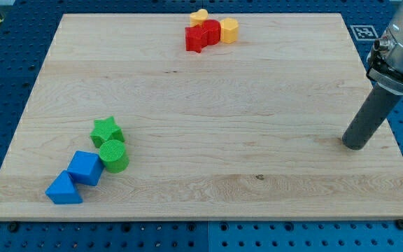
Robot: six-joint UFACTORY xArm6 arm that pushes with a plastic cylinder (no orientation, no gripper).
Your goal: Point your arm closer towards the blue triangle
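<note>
The blue triangle (63, 189) lies at the view's bottom left corner of the wooden board (208, 98). A blue cube (85, 167) touches it on its upper right. My tip (354, 144) rests on the board near the view's right edge, far to the right of the blue triangle and a little above its level. The dark rod rises from the tip up to the right, to the arm at the view's top right.
A green cylinder (113, 155) and a green star (106, 130) sit just above and right of the blue cube. At the view's top middle, a red star (196, 38), a red block (210, 31), a yellow hexagon (229, 30) and a yellow heart (199, 15) cluster together.
</note>
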